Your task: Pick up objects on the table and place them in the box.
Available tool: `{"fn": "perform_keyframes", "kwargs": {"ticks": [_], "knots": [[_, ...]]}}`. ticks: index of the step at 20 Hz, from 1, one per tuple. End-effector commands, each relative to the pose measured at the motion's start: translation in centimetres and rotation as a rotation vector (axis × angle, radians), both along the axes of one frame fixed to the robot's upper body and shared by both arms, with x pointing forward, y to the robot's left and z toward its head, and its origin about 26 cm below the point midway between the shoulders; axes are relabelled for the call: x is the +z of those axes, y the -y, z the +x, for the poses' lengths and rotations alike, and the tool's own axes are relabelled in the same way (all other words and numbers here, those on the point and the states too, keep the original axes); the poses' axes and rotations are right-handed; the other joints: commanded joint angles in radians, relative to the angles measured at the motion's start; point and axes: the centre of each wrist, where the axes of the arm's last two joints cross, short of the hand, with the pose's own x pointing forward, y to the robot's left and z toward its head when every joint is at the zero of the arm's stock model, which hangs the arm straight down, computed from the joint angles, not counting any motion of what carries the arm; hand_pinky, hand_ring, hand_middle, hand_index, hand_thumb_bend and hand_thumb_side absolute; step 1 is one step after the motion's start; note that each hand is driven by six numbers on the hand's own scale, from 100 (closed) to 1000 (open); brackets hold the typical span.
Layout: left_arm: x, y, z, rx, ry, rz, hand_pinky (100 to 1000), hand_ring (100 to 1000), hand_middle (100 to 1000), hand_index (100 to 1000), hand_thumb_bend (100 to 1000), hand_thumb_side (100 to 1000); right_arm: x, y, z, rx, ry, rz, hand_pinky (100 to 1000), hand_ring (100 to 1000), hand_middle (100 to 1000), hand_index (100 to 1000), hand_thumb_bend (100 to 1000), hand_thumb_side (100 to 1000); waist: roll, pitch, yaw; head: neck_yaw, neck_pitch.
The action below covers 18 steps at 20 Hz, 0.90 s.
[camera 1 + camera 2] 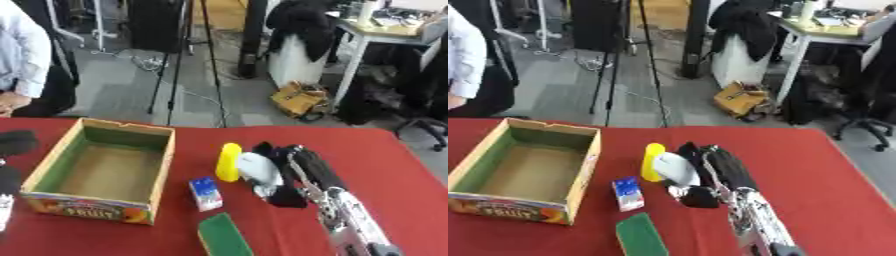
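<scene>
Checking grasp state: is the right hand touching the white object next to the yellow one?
Touching. In the left eye view the right hand has its fingers curled around the white object, no gap visible.

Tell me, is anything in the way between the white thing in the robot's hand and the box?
Yes, partly. The right hand holds a white object. Between it and the cardboard box to its left lie a yellow object and a small blue-and-white carton, both low enough to be carried over.
</scene>
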Motion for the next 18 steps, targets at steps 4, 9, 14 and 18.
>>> {"fn": "perform_keyframes", "kwargs": {"ticks": [4, 9, 14, 18], "knots": [[0.9, -0.2, -0.2, 0.000, 0.031, 0.023, 943, 807, 783, 782, 100, 717, 2.8, -0.6, 0.2, 0.047, 0.073, 0.001, 870, 846, 437, 528, 327, 570, 0.000, -0.021, 0.012, 0.007, -0.004], [1.0, -0.1, -0.2, -0.006, 0.032, 0.024, 942, 807, 783, 782, 100, 716, 4.1, -1.6, 0.4, 0.084, 0.102, 0.004, 870, 844, 436, 523, 318, 574, -0.003, -0.022, 0.022, 0.009, -0.009], [1.1, 0.1, -0.1, -0.021, 0.035, 0.027, 943, 807, 784, 782, 100, 715, 5.9, -3.0, 1.1, 0.120, 0.134, -0.002, 867, 841, 432, 519, 307, 576, -0.004, -0.021, 0.045, 0.001, -0.011], [1.1, 0.2, -0.1, -0.029, 0.035, 0.026, 943, 808, 784, 782, 100, 716, 6.4, -3.7, 1.8, 0.128, 0.137, -0.022, 866, 839, 430, 516, 301, 576, -0.004, -0.016, 0.067, -0.006, -0.019]]}}
